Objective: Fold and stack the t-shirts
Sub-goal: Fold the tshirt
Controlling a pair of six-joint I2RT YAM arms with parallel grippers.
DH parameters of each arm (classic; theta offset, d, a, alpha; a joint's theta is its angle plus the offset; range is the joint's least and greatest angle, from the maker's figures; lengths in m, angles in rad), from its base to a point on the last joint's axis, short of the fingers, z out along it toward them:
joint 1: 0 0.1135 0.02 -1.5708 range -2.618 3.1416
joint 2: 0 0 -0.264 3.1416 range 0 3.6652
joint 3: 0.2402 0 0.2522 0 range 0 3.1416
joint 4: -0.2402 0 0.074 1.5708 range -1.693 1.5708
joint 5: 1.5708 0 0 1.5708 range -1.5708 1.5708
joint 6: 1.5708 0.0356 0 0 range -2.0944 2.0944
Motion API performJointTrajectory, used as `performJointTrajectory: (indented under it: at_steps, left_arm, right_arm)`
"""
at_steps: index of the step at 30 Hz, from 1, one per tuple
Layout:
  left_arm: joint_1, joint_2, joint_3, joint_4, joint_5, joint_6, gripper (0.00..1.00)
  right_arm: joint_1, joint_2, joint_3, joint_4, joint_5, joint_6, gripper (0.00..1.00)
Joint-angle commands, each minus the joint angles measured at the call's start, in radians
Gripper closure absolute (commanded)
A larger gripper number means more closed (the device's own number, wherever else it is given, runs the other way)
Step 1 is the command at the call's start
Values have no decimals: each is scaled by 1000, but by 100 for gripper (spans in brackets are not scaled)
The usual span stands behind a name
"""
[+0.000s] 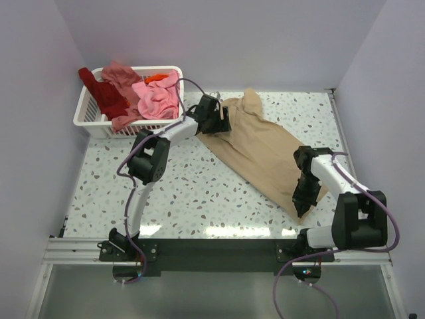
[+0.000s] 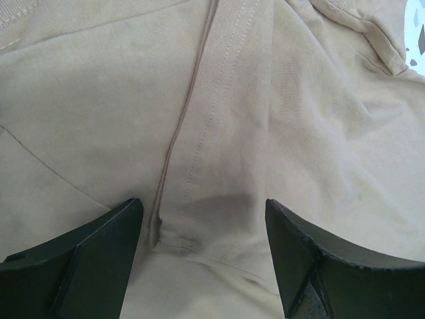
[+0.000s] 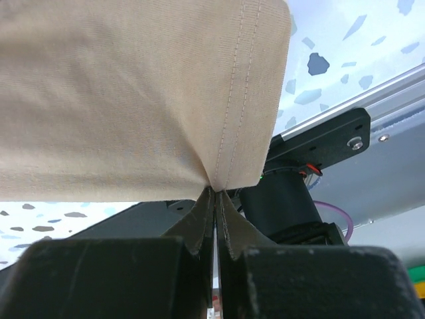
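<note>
The tan t-shirt [image 1: 262, 149] lies bunched in a long diagonal strip across the table, from the far middle to the near right. My left gripper [image 1: 219, 119] is open right over its far end; in the left wrist view [image 2: 202, 226] the jaws stand wide apart over a stitched seam of the tan cloth [image 2: 219, 119]. My right gripper [image 1: 304, 207] is shut on the shirt's near hem; the right wrist view [image 3: 216, 193] shows the stitched hem [image 3: 232, 100] pinched between the fingertips. Pink [image 1: 158, 98], salmon [image 1: 123, 76], dark red [image 1: 103, 93] and orange [image 1: 156, 78] shirts lie in the basket.
The white slatted basket [image 1: 89, 118] stands at the far left of the speckled table [image 1: 192, 193]. White walls close in the sides and back. The metal base rail [image 1: 212, 249] runs along the near edge.
</note>
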Motion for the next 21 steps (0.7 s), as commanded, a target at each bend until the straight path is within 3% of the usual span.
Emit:
performJointTrajectory:
  at_steps: [1,5,7,9,10,13,17,21]
  left_arm:
    - [22,40,10,-35,-42,33,20]
    - [22,34,16,-28,-37,44,20]
    - [22,32,24,-36,-37,47,20]
    - [22,28,45,-47,-37,53,20]
    - [22,23,51,-53,-37,56,20]
    - [22,-1,73,-67,-40,62,18]
    - [22,-29,123,-99,-46,64,15]
    - [30,-61,156,-130,-46,55,13]
  right_arm:
    - [19,-33,27,-87,11,8,100]
    - [35,-55,20,-95,-19,14,96]
    - [49,-61,20,-105,-32,10,86]
    - [64,-75,26,-119,-41,-4,69]
    - [77,-81,34,-142,-41,-7,52]
    - [81,-114,80,-185,-45,-21,33]
    - [83,-114,171,-181,-38,-32,26]
    - [81,-50,197,-72,-68,-35,26]
